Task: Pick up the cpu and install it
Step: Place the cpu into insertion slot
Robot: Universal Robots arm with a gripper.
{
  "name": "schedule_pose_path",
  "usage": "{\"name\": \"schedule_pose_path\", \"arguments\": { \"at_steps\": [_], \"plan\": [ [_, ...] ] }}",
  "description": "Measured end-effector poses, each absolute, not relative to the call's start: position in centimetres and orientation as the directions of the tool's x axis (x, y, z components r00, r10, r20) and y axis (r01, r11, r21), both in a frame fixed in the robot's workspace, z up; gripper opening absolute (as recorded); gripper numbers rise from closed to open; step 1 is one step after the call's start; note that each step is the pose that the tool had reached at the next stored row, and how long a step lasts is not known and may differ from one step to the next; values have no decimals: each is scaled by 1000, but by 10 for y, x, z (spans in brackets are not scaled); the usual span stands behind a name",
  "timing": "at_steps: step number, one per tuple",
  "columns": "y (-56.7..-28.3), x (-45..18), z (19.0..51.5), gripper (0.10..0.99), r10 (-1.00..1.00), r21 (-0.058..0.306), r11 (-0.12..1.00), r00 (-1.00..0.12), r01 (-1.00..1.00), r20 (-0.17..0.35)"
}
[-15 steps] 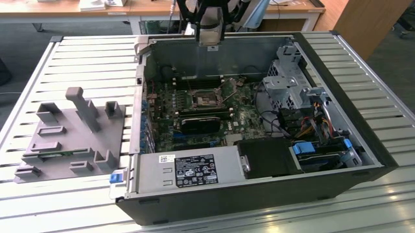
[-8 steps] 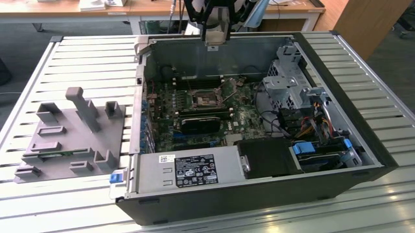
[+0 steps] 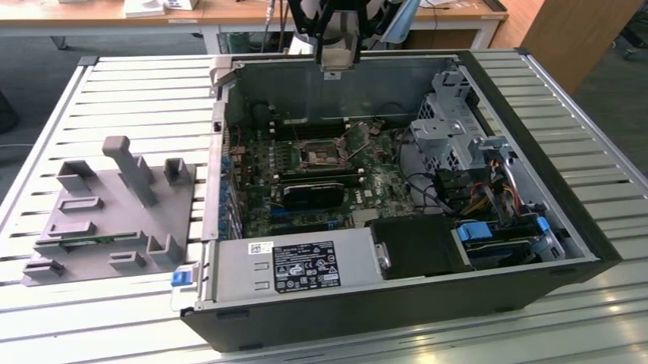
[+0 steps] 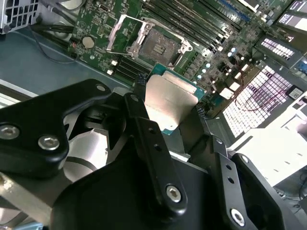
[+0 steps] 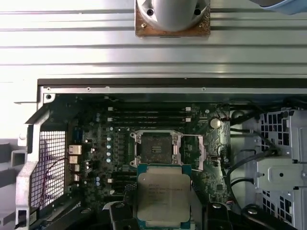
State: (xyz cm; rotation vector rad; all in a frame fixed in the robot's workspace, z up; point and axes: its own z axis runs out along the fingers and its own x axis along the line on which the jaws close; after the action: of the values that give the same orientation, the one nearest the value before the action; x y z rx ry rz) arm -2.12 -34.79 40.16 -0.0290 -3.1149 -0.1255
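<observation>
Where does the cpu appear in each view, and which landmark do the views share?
Second wrist view: cpu clamped in the gripper, in front of the open socket.
First wrist view: cpu held beside the open socket.
Exterior view: cpu cannot be made out; the gripper hangs over the case, at its far wall.
Shared landmark: the open socket.

Small flat square cpu [image 5: 164, 194], with a silver-grey metal lid with notched corners on a thin green-edged base. Clamped at the tip of the gripper [image 5: 165, 211], one black finger [image 4: 140, 86] pressed against each of two opposite edges. Metal top turned back toward the wrist, faint print across it in the first wrist view. Reaching a little past the fingertips, flat face roughly parallel to the circuit board [image 5: 96, 143] beyond. Hanging in the air, clear of that board.
</observation>
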Motion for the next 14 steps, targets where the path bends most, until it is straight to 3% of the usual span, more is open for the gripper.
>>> {"name": "schedule_pose_path", "arguments": {
  "at_steps": [14],
  "plan": [
    [-348,-21,401,533,200,80,976,-979,201,25]
  ]
}}
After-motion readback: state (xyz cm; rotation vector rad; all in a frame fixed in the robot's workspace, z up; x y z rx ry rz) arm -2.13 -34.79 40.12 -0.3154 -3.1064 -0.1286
